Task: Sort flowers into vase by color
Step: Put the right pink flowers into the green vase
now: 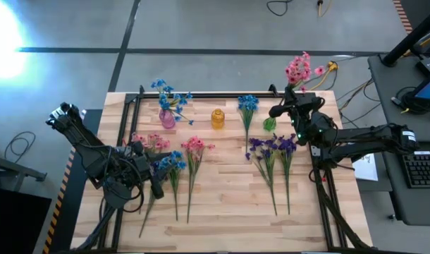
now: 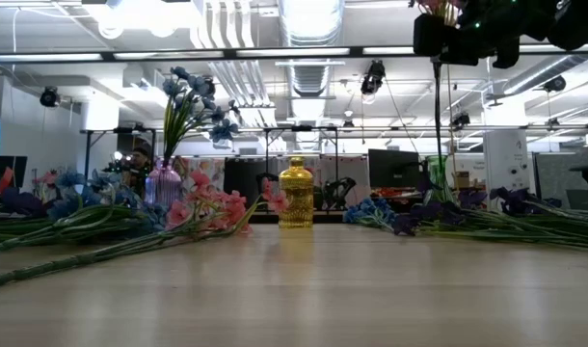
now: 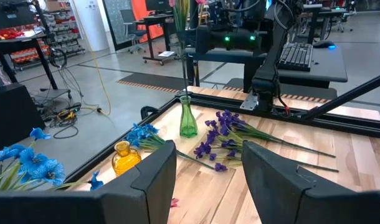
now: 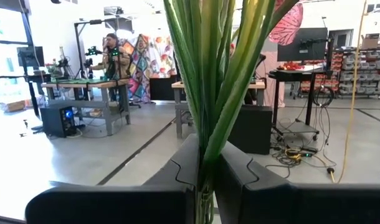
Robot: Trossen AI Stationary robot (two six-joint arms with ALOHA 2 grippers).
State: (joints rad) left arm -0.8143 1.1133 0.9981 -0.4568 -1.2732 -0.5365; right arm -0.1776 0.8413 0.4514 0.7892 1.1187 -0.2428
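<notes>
R gripper clamped on pink sprig, stem axis vertical, blossoms up, stem end inside green vase at bench far-right edge. Coming move likely release of sprig; R arm nearer.

L gripper jaws part open, empty, over blue/pink sprigs near bench left edge.

Pink vase w/ blue sprigs and yellow vase along far edge. Purple sprigs flat, centre-right. Wood slat bench; open workshop beyond.
</notes>
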